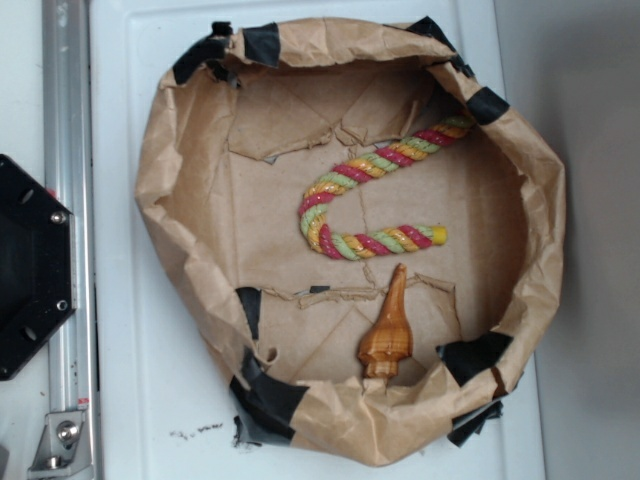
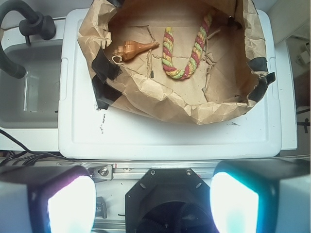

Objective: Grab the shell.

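shell (image 1: 385, 335) in paper bin (image 1: 180, 200) | white table (image 1: 130, 330) | gripper (image 2: 153, 194) spread wide

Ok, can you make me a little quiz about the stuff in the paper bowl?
1. True or false: the shell lies inside the brown paper bowl.
2. In the exterior view, what does the shell's pointed tip aim toward? A) the striped rope B) the black tape C) the metal rail
3. Fill in: in the wrist view, the gripper has its two fingers wide ____, far from the shell.

Key: 1 true; 2 A; 3 apart (open).
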You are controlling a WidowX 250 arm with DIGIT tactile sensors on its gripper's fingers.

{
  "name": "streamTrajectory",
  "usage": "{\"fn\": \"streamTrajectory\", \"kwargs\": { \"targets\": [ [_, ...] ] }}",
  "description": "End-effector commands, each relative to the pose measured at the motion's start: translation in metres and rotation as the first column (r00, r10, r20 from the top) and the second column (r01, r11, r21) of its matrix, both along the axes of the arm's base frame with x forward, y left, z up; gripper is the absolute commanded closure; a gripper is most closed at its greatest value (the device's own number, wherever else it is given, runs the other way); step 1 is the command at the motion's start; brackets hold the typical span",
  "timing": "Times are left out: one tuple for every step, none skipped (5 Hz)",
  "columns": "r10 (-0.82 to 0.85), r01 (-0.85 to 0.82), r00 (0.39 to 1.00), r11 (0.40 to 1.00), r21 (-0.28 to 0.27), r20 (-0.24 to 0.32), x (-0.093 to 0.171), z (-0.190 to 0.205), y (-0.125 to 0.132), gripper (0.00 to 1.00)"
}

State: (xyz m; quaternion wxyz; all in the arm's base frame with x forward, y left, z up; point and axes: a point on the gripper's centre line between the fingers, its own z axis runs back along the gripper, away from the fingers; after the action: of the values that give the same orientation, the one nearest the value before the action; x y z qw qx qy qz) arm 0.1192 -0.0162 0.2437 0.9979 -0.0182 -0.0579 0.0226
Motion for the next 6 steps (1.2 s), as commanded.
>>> {"fn": "streamTrajectory", "kwargs": {
  "targets": [
    [0.0, 0.0, 1.0, 1.0, 0.0, 0.0, 0.0, 0.0, 0.0, 0.0],
    [0.247, -0.248, 0.968, 0.969, -0.018, -0.034, 0.046, -0.033, 0.012, 0.0],
    [0.474, -0.481, 0.877, 0.87, -0.111, -0.08, 0.085, -0.044, 0.009, 0.0],
    [0.673, -0.686, 0.728, 0.719, -0.111, -0.134, 0.107, -0.068, 0.004, 0.0],
    [0.838, -0.844, 0.536, 0.532, -0.06, -0.104, 0.119, -0.1, 0.007, 0.0],
    [0.857, -0.866, 0.499, 0.486, -0.119, -0.13, 0.134, -0.119, 0.009, 0.0]
  ]
}}
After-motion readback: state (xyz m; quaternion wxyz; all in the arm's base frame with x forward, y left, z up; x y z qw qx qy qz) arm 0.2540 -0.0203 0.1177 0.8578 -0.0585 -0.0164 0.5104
